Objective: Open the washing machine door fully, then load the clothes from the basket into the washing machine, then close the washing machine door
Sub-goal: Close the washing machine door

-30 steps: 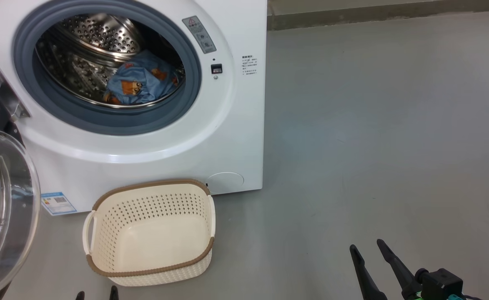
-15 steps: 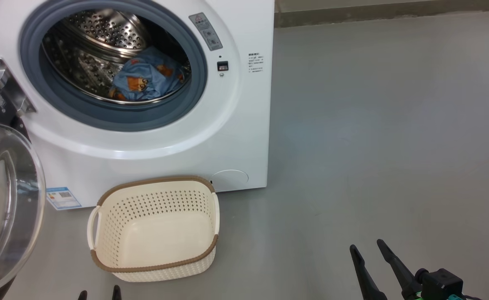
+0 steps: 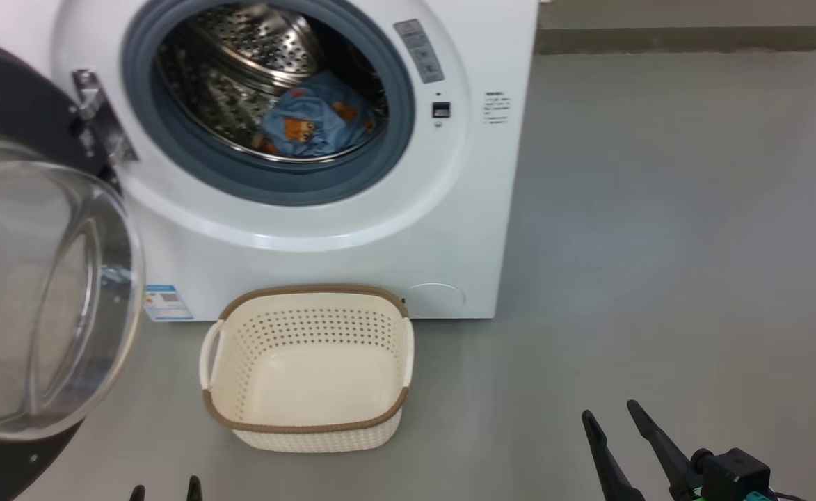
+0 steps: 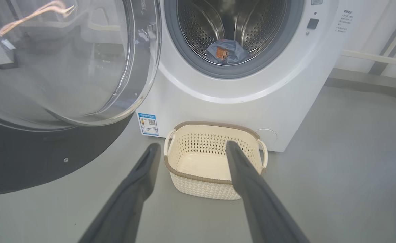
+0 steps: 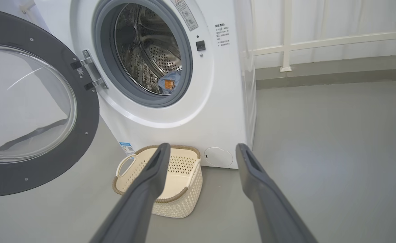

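Note:
The white washing machine [image 3: 352, 229] stands with its round door [image 3: 39, 292] swung wide open to the left on a metal hinge [image 3: 101, 125]. Blue clothes [image 3: 317, 122] with orange prints lie inside the steel drum; they also show as clothes [image 4: 226, 54] and clothes [image 5: 169, 82]. The cream basket [image 3: 307, 424] sits on the floor in front of the machine, with nothing in it. My left gripper [image 3: 164, 490] is open at the bottom edge, near the basket. My right gripper [image 3: 609, 417] is open at the lower right, well clear of everything.
Grey floor [image 3: 658, 243] stretches out to the right of the machine. A wall base [image 3: 693, 38] runs along the back. A white rail [image 5: 319, 44] lines the wall behind. The open door [image 4: 66, 67] juts out on the left side.
The whole head picture has shifted right, so the camera has turned left. The door takes up more of the left side. Grippers have moved a little; the basket keeps its place.

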Tool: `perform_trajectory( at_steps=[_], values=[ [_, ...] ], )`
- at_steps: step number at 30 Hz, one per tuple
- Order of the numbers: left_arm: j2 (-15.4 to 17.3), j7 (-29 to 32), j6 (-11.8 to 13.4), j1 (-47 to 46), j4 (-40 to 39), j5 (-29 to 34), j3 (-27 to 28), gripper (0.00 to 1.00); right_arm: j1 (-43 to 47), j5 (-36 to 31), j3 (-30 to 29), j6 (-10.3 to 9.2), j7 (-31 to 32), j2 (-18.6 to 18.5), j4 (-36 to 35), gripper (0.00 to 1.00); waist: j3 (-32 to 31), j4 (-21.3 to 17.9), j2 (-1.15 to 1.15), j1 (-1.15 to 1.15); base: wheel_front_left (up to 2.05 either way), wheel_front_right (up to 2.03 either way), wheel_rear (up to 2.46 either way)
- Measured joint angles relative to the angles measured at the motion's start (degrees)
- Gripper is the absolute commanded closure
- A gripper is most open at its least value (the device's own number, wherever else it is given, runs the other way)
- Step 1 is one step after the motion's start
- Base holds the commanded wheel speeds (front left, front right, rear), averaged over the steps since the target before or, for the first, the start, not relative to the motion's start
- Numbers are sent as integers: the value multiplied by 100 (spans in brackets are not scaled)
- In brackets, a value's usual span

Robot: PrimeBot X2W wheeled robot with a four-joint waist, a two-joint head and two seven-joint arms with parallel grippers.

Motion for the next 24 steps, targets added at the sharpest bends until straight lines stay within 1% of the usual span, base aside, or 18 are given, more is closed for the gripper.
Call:
perform_trajectory(
  at_steps=[5, 11, 12, 13, 14, 18, 24],
  values=[
    [0, 0, 27, 106, -12, -4, 1, 0, -3, 2, 88, -1, 0, -19, 20, 0, -47, 400, 0, 0, 0, 0, 0],
    [3, 0, 52, 203, -24, -9, 25, 0, -3, 20, 166, 0, 0, -21, 43, 0, -132, 966, 0, 0, 0, 0, 0],
    [3, 0, 52, 203, -24, -9, 25, 0, -3, 20, 166, 0, 0, -21, 43, 0, -132, 966, 0, 0, 0, 0, 0],
    [3, 0, 52, 225, -24, -9, 43, 0, -3, 20, 178, 0, 0, -21, 49, 0, -165, 1162, 0, 0, 0, 0, 0],
    [3, 0, 52, 225, -24, -9, 43, 0, -3, 20, 178, 0, 0, -21, 49, 0, -165, 1162, 0, 0, 0, 0, 0],
    [3, 0, 52, 227, -45, -16, 115, 0, -4, 20, 279, -1, 0, -18, 52, 0, -233, 1551, 0, 0, 0, 0, 0],
    [5, 0, 247, 282, -274, -230, 263, 0, -173, 47, 583, 0, 0, -41, 147, 0, -230, 1984, 0, 0, 0, 0, 0]
  ],
)
